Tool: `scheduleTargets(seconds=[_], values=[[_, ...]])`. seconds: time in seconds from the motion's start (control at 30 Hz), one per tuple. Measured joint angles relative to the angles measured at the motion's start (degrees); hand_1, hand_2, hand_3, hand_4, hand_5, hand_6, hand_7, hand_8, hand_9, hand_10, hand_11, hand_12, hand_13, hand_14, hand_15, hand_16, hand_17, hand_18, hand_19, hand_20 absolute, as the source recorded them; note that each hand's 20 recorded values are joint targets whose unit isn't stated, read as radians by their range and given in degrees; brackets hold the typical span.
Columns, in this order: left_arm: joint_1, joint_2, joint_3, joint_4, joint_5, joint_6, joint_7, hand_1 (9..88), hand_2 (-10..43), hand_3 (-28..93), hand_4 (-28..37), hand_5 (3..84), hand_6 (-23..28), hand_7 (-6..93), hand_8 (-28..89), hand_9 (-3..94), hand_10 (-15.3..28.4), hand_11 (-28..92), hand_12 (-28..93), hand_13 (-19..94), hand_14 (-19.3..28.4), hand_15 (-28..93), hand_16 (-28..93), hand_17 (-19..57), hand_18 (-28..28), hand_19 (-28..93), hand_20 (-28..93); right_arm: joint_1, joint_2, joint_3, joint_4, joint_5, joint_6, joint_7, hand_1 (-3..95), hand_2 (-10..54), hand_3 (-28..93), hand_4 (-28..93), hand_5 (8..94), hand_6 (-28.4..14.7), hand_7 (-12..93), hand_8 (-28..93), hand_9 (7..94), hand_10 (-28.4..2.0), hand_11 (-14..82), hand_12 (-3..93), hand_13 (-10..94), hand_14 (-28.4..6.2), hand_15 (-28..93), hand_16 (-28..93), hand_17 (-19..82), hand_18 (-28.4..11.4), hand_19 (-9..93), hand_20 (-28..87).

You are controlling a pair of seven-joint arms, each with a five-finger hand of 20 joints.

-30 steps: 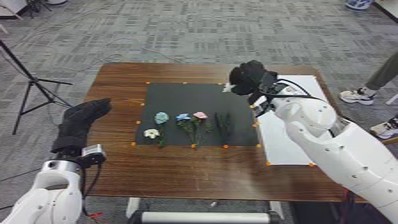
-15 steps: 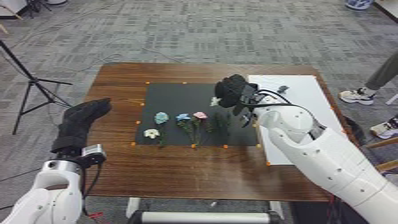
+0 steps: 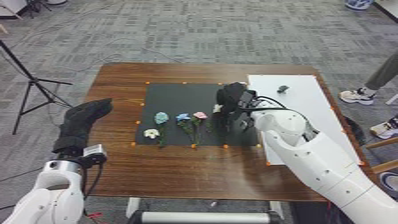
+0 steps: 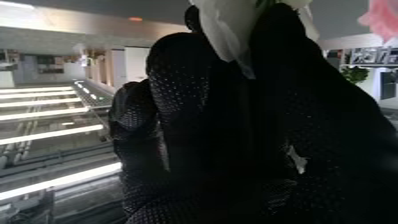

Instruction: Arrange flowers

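Head cam, from my remote stn: even, mod. bright indoor light, soft shadows; brown wooden rect. table [image 3: 187, 172] has faint sheen, white rect. sheet [image 3: 311, 127] v. bright. R wrist cam: long white ceiling tubes [image 4: 62, 179] glare, near blown out; black mesh-fabric-gloved R hand [image 3: 233, 97] nearly all dark, detail lost mid-palm.

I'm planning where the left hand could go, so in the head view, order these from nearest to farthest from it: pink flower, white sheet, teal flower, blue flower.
From the left hand:
1. Teal flower, on the dark mat's left side
2. Blue flower, right of teal
3. Pink flower, right of blue
4. White sheet, on the table's right side
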Motion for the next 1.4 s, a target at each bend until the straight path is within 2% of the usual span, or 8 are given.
scheduleTargets(seconds=[0.3,0.77,1.0,1.4], values=[[0.03,-0.04,-0.02,0.00,-0.03,-0.21,0.00,27.0,4.5,69,-24.0,55.2,-0.5,16.5,-9,52.0,14.0,20,10,38,16.7,18,-3,4.2,9.6,5,15,-0.14,0.39,0.26,-0.84,0.72,-1.77,0.64,52.1,-9.5,64,-22,65.7,1.3,32,-3,72.3,-10.3,15.2,18.5,69,-9.6,62,36,34,-21.7,78,58],[0.01,-0.03,0.03,0.00,-0.03,-0.35,-0.07,26.6,4.0,69,-23.7,55.1,-0.6,16.7,-9,51.9,14.0,20,10,38,16.7,18,-3,4.1,9.7,5,15,-0.15,2.36,0.80,-3.10,1.91,-3.74,1.63,45.5,-9.5,69,-21,64.0,0.9,28,-3,69.8,-10.9,16.0,16.6,67,-10.0,62,36,33,-22.0,78,58],[0.09,0.02,-0.03,0.00,-0.02,-0.47,-0.11,26.6,3.7,69,-23.6,55.2,-0.9,16.8,-9,51.9,13.9,20,10,38,16.7,18,-2,4.1,9.6,5,15,-0.16,4.20,1.69,-5.13,3.01,-5.66,1.81,40.8,-9.5,74,-21,62.7,0.8,26,-13,68.2,-11.1,15.7,16.6,66,-10.3,63,36,32,-22.1,77,58],[0.07,0.10,0.01,-0.03,0.02,-0.58,-0.25,26.8,3.6,69,-23.5,55.4,-1.1,16.9,-9,51.9,13.9,20,10,38,16.7,18,-2,4.0,9.6,5,15,-0.18,5.75,4.67,-7.72,4.63,-7.78,2.02,37.2,-9.5,73,-21,58.0,0.6,25,-14,65.6,-11.5,15.3,16.7,64,-11.2,62,35,31,-22.3,76,58]])
